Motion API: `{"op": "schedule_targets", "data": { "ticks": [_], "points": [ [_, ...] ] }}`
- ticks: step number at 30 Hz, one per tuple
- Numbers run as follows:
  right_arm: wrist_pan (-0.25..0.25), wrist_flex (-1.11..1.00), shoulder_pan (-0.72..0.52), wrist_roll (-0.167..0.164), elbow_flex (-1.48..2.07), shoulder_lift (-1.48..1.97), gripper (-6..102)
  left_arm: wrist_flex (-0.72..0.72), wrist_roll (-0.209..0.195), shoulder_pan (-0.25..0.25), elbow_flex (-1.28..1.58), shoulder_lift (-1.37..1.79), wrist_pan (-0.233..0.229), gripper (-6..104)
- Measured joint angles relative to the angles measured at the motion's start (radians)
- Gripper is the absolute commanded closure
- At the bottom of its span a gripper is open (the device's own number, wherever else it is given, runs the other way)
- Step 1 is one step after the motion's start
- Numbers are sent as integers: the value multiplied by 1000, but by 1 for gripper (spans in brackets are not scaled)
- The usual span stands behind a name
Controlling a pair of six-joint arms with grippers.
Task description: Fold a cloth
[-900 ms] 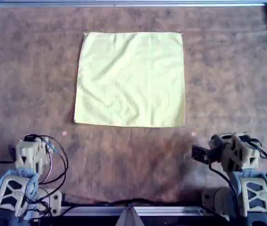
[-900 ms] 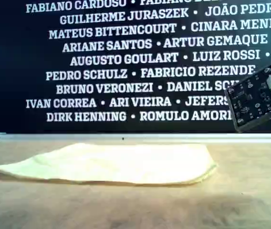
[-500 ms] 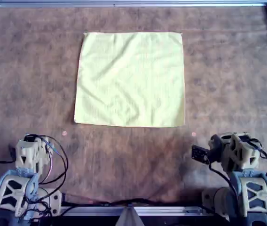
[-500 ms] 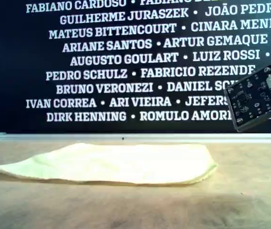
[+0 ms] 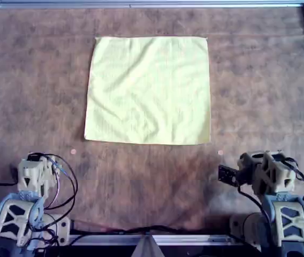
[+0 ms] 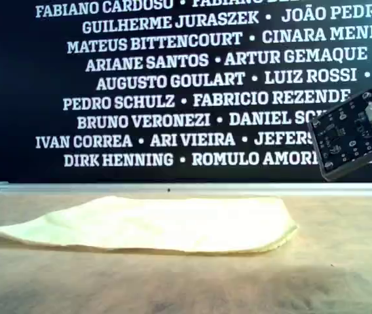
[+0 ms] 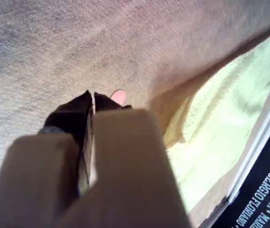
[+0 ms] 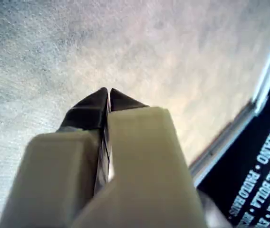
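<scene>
The cloth (image 5: pixel 148 90) is a pale yellow square lying flat and unfolded on the brown mat, toward the far side in the overhead view. It also shows as a low yellow sheet (image 6: pixel 160 226) in the exterior view. My left gripper (image 7: pixel 93 95) is shut on nothing and hovers over the mat, with the cloth (image 7: pixel 216 123) beyond it. Its arm (image 5: pixel 34 174) sits at the overhead view's lower left. My right gripper (image 8: pixel 108 91) is shut and empty over bare mat. Its arm (image 5: pixel 264 171) sits at the overhead view's lower right. Neither gripper touches the cloth.
The brown mottled mat (image 5: pixel 34 80) covers the table inside a metal frame (image 5: pixel 152 4). Two small pink dots (image 5: pixel 73 152) (image 5: pixel 220 152) mark the mat just below the cloth's near corners. A circuit board (image 6: pixel 350 134) hangs at the exterior view's right. A dark wall with white names stands behind.
</scene>
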Motion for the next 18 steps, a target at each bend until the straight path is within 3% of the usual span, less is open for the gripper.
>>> {"op": "schedule_targets", "data": {
  "ticks": [11,18],
  "points": [
    [-5,0,0,0,0,0,95,0,0,0,0,0,0,99],
    [-100,-170,0,-6,-2,0,95,-126,-5,0,0,0,0,99]
  ]
}}
